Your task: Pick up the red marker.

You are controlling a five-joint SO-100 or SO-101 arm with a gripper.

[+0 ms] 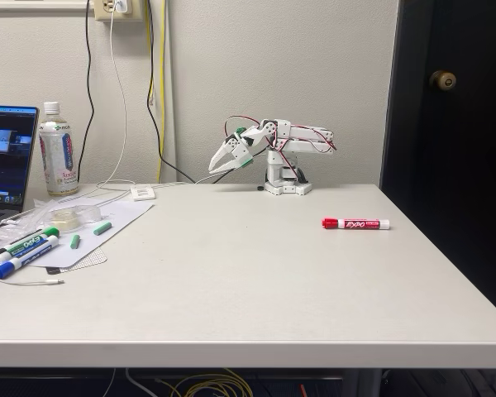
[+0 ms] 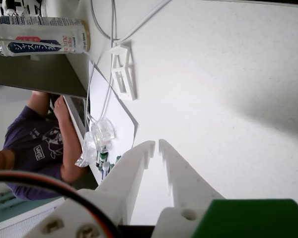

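Tool (image 1: pixel 217 168) clenched, nothing in it, tips nearly touching in the wrist view (image 2: pixel 157 145); arm folded at the worktop's (image 1: pixel 256 281) 12 o'clock edge, tool aimed toward 9 o'clock, off the surface. Red marker (image 1: pixel 355 223) lies flat at roughly 3 o'clock of worktop centre, cap toward 9 o'clock, well apart from tool.

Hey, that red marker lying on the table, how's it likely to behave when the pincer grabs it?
The red marker looks slim and rigid, so probably light and stiff. It lies on its side on the bare table, so a nudge may roll it. Its smooth barrel might slip.
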